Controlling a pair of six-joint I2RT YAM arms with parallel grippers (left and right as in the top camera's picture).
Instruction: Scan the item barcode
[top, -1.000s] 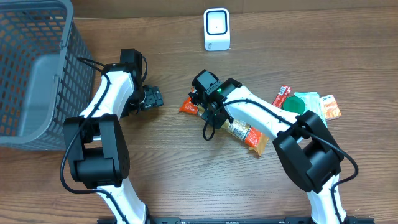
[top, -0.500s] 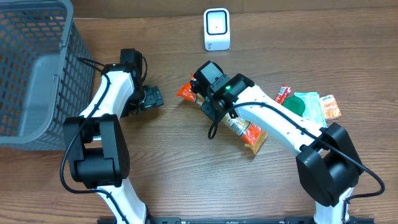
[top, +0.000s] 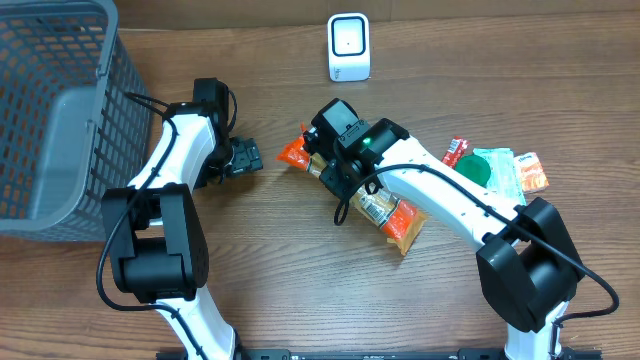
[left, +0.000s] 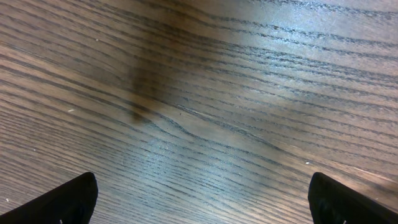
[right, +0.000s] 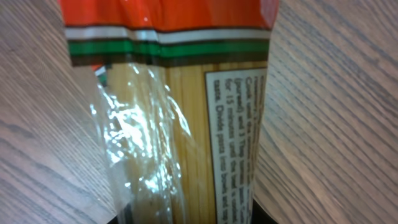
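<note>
Long clear-plastic spaghetti packet with orange-red ends (top: 388, 210): slanted at mid-table, just right of centre. Right gripper (top: 328, 168) has its jaws narrow, clamped across the packet's far-left part. You cannot tell if it is off the wood.

Step, by my reading: repositioning it at mid-table. Next you need the barcode side turned toward the small white box scanner (top: 348, 47) at the far edge.

Bare wood lies between. Left gripper (top: 243, 158) has wide, empty jaws beside the grey mesh basket (top: 110, 60). Loose snack packets (top: 520, 170) crowd the right.
</note>
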